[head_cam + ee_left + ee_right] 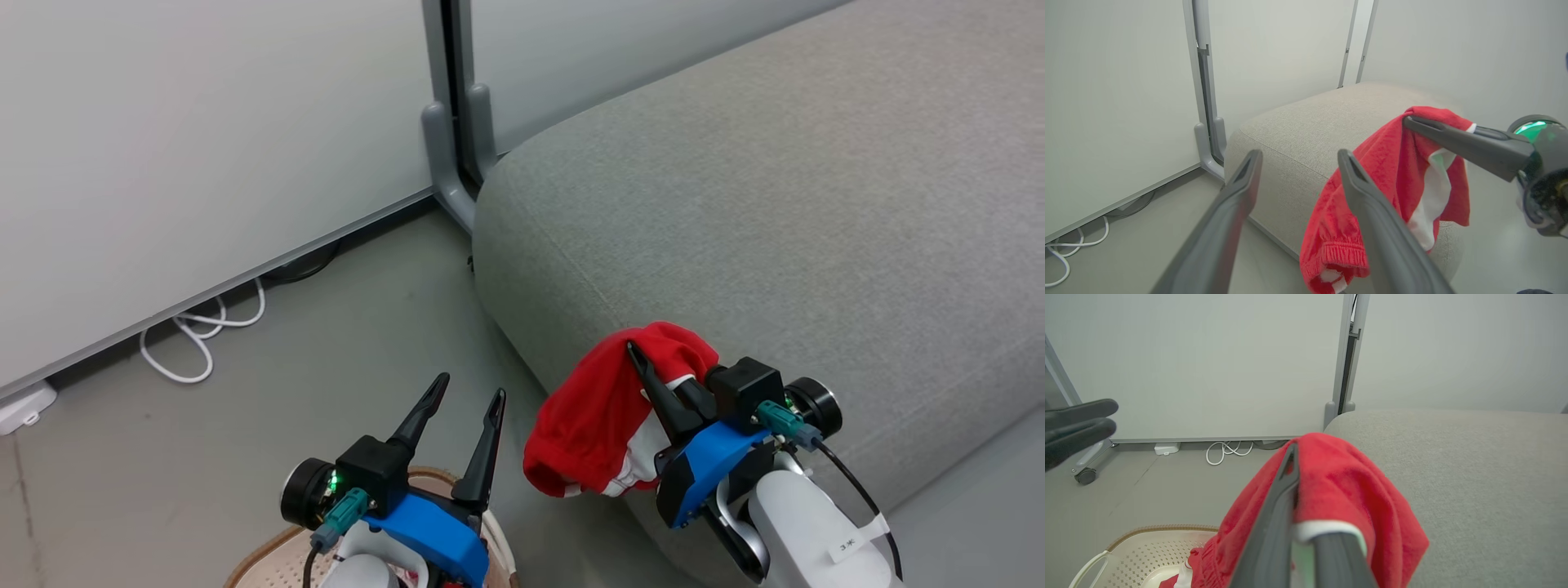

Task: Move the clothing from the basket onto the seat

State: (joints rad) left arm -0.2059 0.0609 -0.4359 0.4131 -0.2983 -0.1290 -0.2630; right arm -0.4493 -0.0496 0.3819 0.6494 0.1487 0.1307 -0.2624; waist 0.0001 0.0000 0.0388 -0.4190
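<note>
Right gripper sits lower centre-right in the head view, fingers together and clamped on the red shorts. The fabric is bunched at the tips and hangs down and to the left, with the white band showing near the bottom. The shorts are off the floor, in front of the rounded front edge of the seat; can't tell if the cloth touches the upholstery. Left wrist view has the same grip from the side: right gripper comes in from the right edge, shorts drape below it with the elastic hem lowest, grey seat behind. In the right wrist view the right gripper rises from the bottom centre with the shorts over the right finger only, the left finger in front of the cloth. The seat fills the right half and the basket is lower left. Some red and white fabric sits at the basket's edge, but I can't tell whether it's the same piece. Left gripper is at bottom centre-left in the head view, fingers apart and holding nothing, above the basket. Its own view agrees: left gripper has a wide gap. White cable is looped on the floor by the wall at left.
</note>
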